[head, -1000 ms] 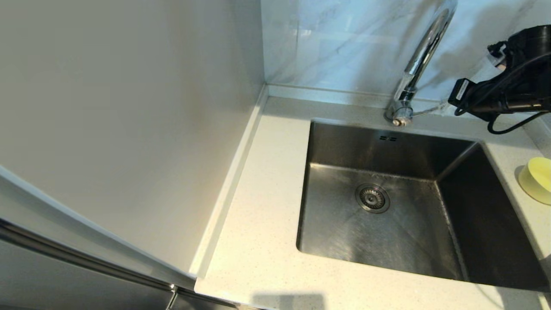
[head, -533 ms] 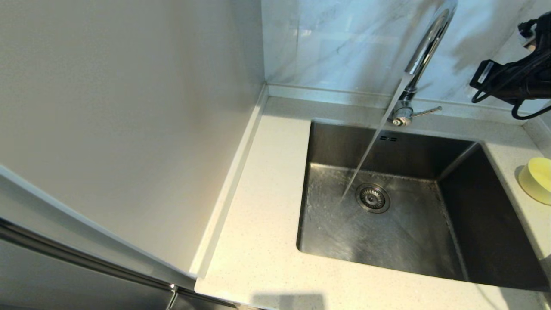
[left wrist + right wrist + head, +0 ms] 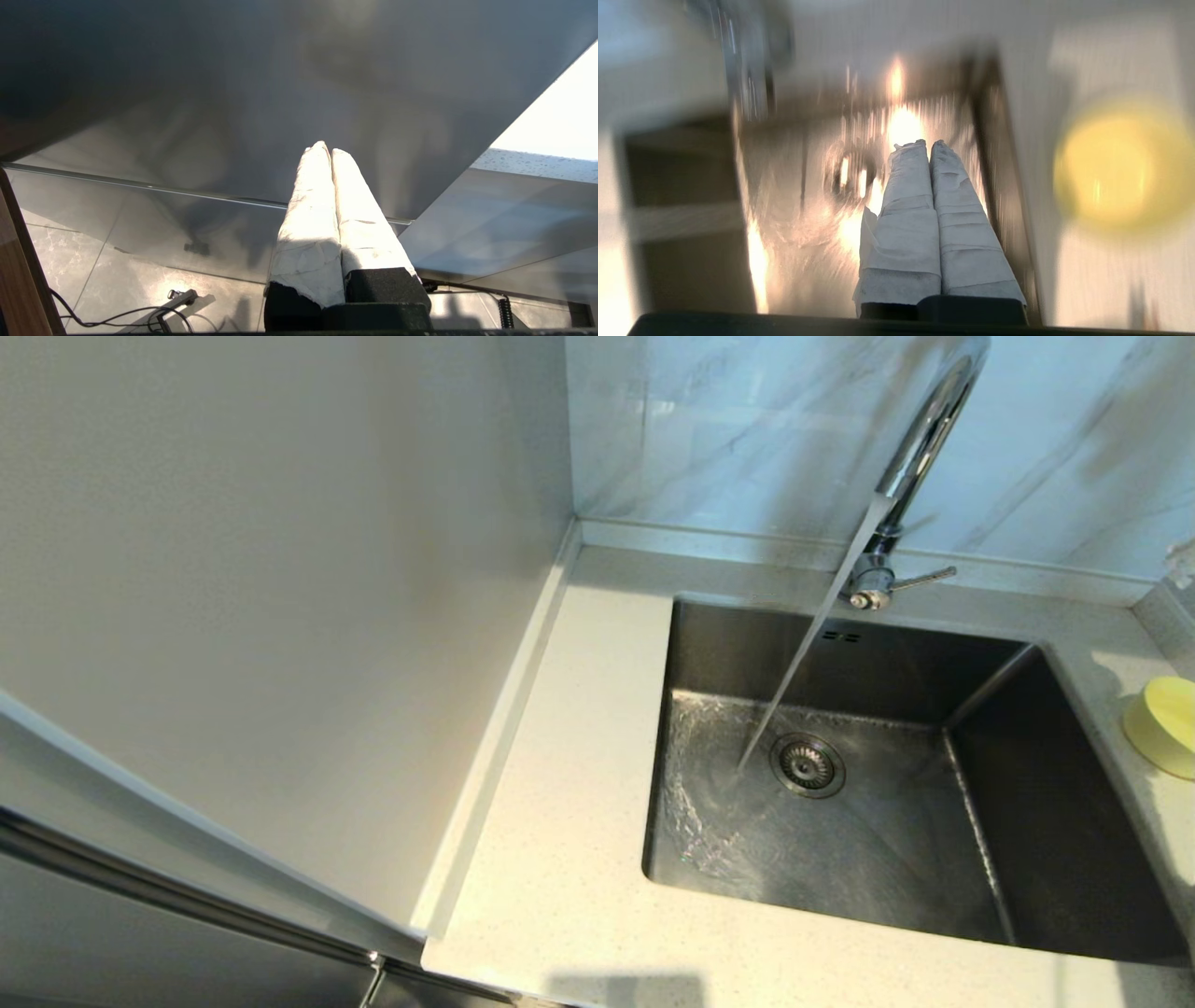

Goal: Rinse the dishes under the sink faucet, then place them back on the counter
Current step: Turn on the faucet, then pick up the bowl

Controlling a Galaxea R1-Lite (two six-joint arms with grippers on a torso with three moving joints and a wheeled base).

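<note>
Water runs from the sink faucet (image 3: 920,448) in a slanted stream, landing on the sink (image 3: 1055,831) floor just beside the round drain strainer (image 3: 808,765). Ripples spread over the sink floor on the side of the drain toward the tall white panel (image 3: 261,597). The faucet's thin side lever (image 3: 924,579) sticks out from its base, away from the panel.

Small pale-yellow bowl (image 3: 1162,723) sits on the counter (image 3: 560,803) on the far side of the sink from the white panel, cut by the head view's edge. In the right wrist view the same bowl (image 3: 1120,168) shows as a blurred yellow disc on the counter beyond the sink rim. No chopsticks or plate in any view.

Right hand (image 3: 928,144): almost out of the head view, only its wrapped fingertips showing at the right edge; its own wrist camera shows the two wrapped fingers pressed together, empty, hanging above the wet sink with the drain beneath them.

Left hand (image 3: 327,149): parked low, away from the sink, fingers together and empty, in front of a grey cabinet face (image 3: 261,93), tiled floor (image 3: 140,270) below.
</note>
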